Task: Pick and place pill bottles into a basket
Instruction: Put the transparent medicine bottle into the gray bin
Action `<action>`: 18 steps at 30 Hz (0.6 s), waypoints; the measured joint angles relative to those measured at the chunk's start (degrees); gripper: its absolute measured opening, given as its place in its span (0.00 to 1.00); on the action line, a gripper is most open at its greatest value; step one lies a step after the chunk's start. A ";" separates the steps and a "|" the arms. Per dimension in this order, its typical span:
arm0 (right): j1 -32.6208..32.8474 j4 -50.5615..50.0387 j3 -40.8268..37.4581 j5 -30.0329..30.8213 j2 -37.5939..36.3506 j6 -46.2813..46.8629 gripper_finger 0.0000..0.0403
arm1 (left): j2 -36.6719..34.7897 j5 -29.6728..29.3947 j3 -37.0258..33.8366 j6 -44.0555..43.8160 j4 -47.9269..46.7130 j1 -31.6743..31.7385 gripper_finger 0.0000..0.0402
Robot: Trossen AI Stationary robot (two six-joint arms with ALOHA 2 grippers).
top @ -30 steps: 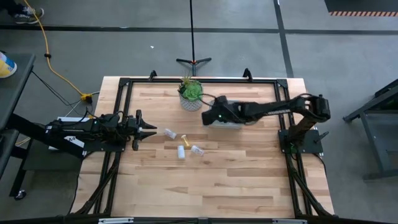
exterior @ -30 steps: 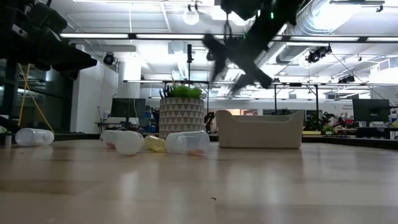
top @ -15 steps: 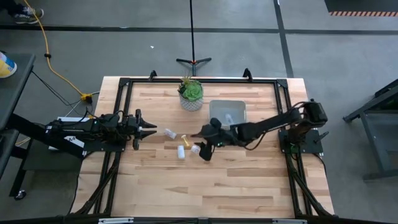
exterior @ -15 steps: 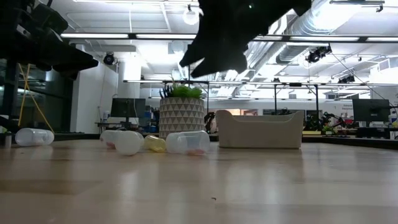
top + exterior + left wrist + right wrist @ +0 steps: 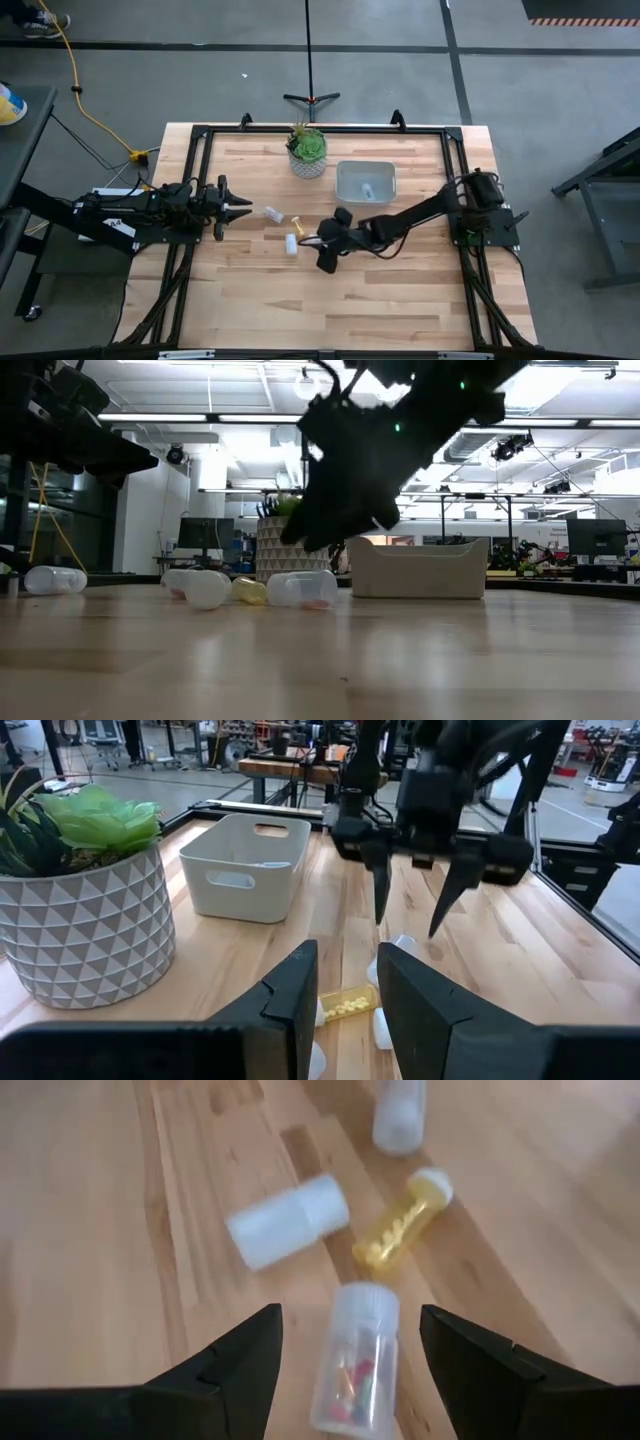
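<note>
Three pill bottles lie on their sides mid-table: a whitish one (image 5: 272, 214), a yellowish one (image 5: 297, 221) and a white one (image 5: 291, 244). Another clear bottle (image 5: 358, 1355) with coloured pills lies beside them. My right gripper (image 5: 320, 244) is open just above it, fingers pointing down, one on either side, touching nothing; this also shows in the left wrist view (image 5: 405, 915). One bottle (image 5: 367, 191) lies in the basket (image 5: 345, 172). My left gripper (image 5: 238, 210) waits open at the table's left edge.
A green plant in a white patterned pot (image 5: 307, 150) stands at the far edge, left of the basket. In the low view one bottle (image 5: 55, 578) lies apart from the cluster (image 5: 250, 590). Bare wood lies toward the near edge.
My right gripper has gone from above the basket toward the table's left and near edges and down, and now stands over the clear bottle beside the cluster. The bottles on the table have kept still.
</note>
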 joint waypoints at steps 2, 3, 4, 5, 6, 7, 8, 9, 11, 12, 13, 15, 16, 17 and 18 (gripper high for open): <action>0.02 0.16 0.00 -0.71 1.08 0.06 0.57 | -0.01 0.00 0.00 0.00 0.00 -0.01 0.36; 0.02 0.16 0.00 -0.72 1.47 0.07 0.57 | -0.01 -0.01 0.00 -0.02 0.01 -0.01 0.36; 0.02 0.10 0.00 -0.53 1.78 0.07 0.57 | -0.01 -0.02 0.00 -0.02 0.02 0.00 0.36; 0.02 0.14 0.00 -0.29 2.01 0.07 0.57 | 0.00 -0.02 0.00 -0.02 0.02 0.00 0.36; 0.02 0.15 0.00 -0.21 2.15 0.05 0.57 | 0.00 -0.02 0.00 -0.03 0.02 0.00 0.36; 0.01 0.15 0.00 -0.14 2.40 -0.16 0.57 | 0.00 -0.04 0.00 -0.02 0.01 0.00 0.36; -0.04 0.11 0.00 -0.11 2.63 -0.39 0.57 | -0.02 -0.04 0.00 -0.02 0.02 0.00 0.36; -0.04 -0.12 0.00 -0.11 2.96 -0.48 0.57 | 0.00 -0.04 0.00 -0.04 0.02 0.00 0.36; -0.04 -0.61 0.00 -0.24 4.19 -0.52 0.57 | -0.02 -0.07 0.00 -0.04 0.02 0.00 0.36; -0.04 -0.83 0.00 -0.63 4.90 -0.52 0.56 | -0.01 -0.07 0.00 -0.04 0.02 0.00 0.36; -0.07 -0.93 0.00 -0.89 5.51 -0.50 0.56 | 0.00 -0.07 0.00 -0.04 0.02 0.00 0.36; -0.04 -0.98 -0.09 -1.04 5.80 0.97 0.55 | -0.01 -0.09 0.00 -0.08 0.02 0.00 0.36; -0.04 -0.76 -0.06 -0.71 5.78 2.28 0.54 | -0.02 -0.09 0.00 -0.20 0.02 -0.02 0.36; -0.04 -0.57 -0.01 -0.14 5.73 3.75 0.53 | -0.02 -0.09 0.00 -0.24 0.02 -0.02 0.36; -0.04 -0.61 0.00 0.14 5.71 4.88 0.51 | -0.02 -0.11 0.00 -0.24 0.02 0.00 0.36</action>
